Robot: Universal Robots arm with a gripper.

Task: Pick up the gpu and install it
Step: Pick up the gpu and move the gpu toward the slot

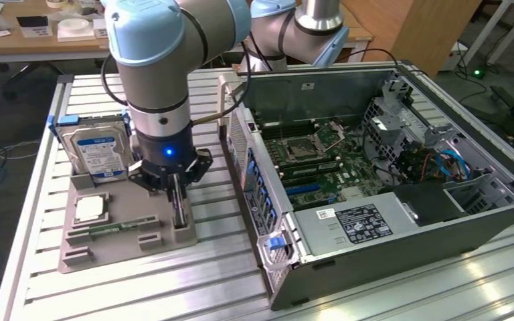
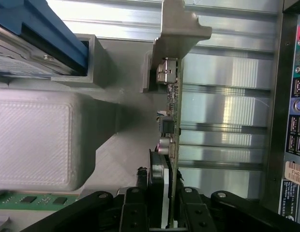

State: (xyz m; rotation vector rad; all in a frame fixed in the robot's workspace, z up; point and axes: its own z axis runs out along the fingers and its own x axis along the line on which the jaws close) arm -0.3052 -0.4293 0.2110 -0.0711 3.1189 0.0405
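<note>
Component fixture and open chassis during the pick stage. The gpu (image 1: 179, 217) stands on its long edge in a slot of the grey holder tray (image 1: 123, 251), bracket end seated in a notch. This upright pose presents both flat faces to the pincer (image 1: 175, 192), which sits directly over the card and straddles it. Whether it already clamps the card cannot be told. The tray also holds a hard drive (image 1: 99, 152) upright in its own slot, a memory stick (image 1: 118, 228) standing on its long edge, and a processor chip (image 1: 90, 208). Beside the tray on the tabletop (image 1: 150, 291), the computer case (image 1: 364, 251) lies side-open, exposing its motherboard (image 1: 320, 160).
</note>
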